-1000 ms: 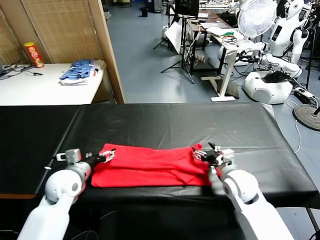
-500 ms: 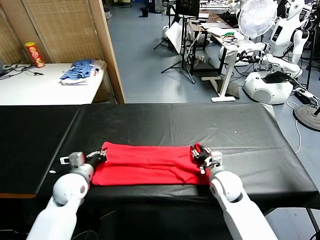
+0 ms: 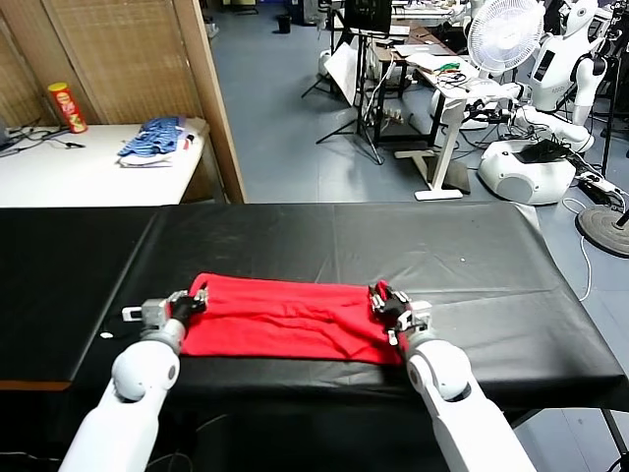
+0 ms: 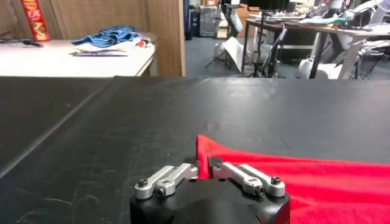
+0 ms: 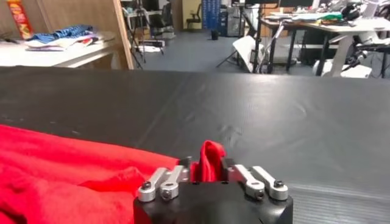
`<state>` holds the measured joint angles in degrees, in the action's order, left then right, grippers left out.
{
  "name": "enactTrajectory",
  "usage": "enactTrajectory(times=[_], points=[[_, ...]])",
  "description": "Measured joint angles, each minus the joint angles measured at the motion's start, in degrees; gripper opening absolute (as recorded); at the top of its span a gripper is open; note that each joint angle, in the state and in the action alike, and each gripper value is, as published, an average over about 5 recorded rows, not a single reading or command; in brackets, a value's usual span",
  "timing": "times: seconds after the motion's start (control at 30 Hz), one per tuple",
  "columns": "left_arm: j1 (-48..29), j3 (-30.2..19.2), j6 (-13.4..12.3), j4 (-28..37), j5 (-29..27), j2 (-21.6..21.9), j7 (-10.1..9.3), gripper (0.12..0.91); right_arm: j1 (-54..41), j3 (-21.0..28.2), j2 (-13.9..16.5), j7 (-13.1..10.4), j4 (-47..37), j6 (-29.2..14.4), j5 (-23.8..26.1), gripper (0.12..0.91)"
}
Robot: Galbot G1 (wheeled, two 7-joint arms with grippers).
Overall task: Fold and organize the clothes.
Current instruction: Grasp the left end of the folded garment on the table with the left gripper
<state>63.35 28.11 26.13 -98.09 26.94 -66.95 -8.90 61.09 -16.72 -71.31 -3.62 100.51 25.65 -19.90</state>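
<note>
Far left, on a white side table: a red snack canister upright, a blue-and-white pile of folded fabric near the table's right end. Beside that, a wooden partition. Across the foreground, a black-covered table, with the red T-shirt lying on its near half as a wide, flattened band, wrinkled, plain side up. At the shirt's left end, the left gripper, low on the cloth; from the left wrist view, left gripper jaws nearly together, with the shirt's corner rising right at their tips, so apparently pinching that edge, though contact itself hard to confirm. At the shirt's right end, the right gripper, likewise low over the table; from the right wrist view, right gripper jaws clamped on a small upright fold of red fabric standing between them, rest of the shirt spreading away over the black cover. Farther right and behind, a standing fan and white robots on the blue floor.
</note>
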Motion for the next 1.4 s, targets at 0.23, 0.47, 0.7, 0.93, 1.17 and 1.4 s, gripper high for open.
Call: enactTrajectory(times=[0.23,0.47,0.7,0.93,1.17,1.4], points=[[1.66,1.97,2.07,-2.65,6.80,1.84,-0.99,0.786,3.45,-2.46,2.14,-0.02,5.64,0.05,-1.33,0.797],[5.09,4.66,4.78,-6.42,15.59,2.09,-2.20,0.798,5.59,-3.16,1.99,0.09,8.99,-0.07,-1.44,0.798],[9.92,5.56,4.04,-9.18,16.51,1.19,-1.70,0.798,5.60,-3.18,1.88,0.19,9.47,-0.28,-1.34,0.798],[11.87,5.36,3.04,-8.68,15.45,-0.04,-1.29,0.644,5.65,-3.51,1.87,0.84,9.39,-0.46,-0.57,0.798],[11.44,4.13,1.67,-7.99,11.31,-0.34,-0.15,0.264,5.77,-3.67,1.32,0.88,9.37,-0.95,0.39,0.798],[12.06,2.78,-1.49,-8.96,-0.97,0.65,2.87,0.163,5.92,-4.30,0.75,0.67,9.74,-0.89,0.88,0.798]])
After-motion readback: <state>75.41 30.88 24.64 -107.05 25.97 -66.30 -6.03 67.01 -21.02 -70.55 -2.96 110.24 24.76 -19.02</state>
